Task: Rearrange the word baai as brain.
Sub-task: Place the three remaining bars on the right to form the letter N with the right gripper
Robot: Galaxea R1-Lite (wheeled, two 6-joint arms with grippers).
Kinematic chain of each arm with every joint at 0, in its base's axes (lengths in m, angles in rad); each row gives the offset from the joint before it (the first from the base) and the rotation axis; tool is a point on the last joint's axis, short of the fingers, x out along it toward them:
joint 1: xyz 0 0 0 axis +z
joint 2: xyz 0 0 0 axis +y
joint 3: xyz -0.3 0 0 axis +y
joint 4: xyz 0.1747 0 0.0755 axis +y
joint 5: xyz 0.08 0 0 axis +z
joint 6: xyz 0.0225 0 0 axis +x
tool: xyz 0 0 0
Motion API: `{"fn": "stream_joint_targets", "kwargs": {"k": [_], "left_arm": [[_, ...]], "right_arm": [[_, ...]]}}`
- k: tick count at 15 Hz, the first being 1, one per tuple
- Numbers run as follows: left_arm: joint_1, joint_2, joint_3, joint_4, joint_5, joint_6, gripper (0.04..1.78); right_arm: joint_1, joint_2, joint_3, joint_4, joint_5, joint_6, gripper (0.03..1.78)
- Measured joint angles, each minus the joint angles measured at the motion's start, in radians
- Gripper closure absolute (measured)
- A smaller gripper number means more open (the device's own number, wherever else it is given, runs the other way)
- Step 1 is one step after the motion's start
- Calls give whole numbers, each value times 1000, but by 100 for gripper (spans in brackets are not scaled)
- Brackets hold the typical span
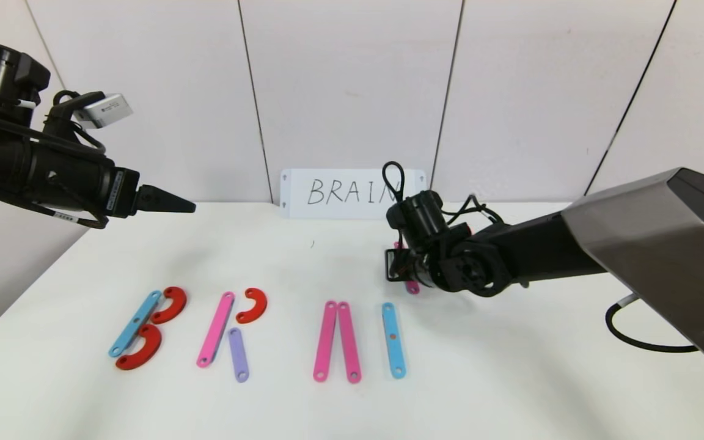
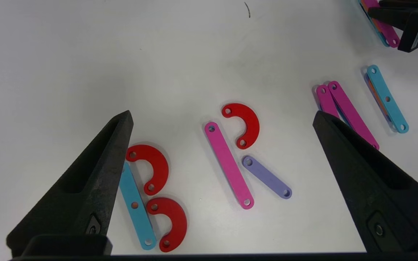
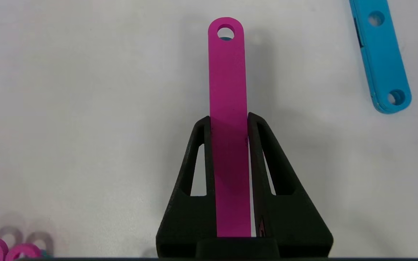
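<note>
Risk lies in the right gripper [image 3: 229, 123], whose fingers pinch a pink strip [image 3: 228, 83] above the tabletop [image 1: 480, 366] beyond the blue I [image 1: 393, 340]: dropped crooked, it nudges that; left gripper [image 2: 223, 181] hangs released.

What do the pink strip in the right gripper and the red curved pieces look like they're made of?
Pink strip, clamped in the right gripper: probably rigid plastic, matte; flat, even colour, clean round hole.
Red curves: seemingly the same matte plastic; uniform red, crisp edges, small holes at the ends.
</note>
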Motion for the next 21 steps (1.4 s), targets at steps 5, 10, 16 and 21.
{"fn": "stream_joint_targets", "kwargs": {"k": [5,10,16,21], "left_arm": [[-5,0,0,1,0,1,9],[-10,0,0,1,2,1,9],[-13,0,1,1,3,1,9],[-17,0,3,1,4,2,9]], "right_arm": [[1,-93,72,23,-48,10,152],[16,-209,256,6,-86,32,152],[53,-301,431,1,-91,158,152],[77,-307,482,1,-91,204,152]]}}
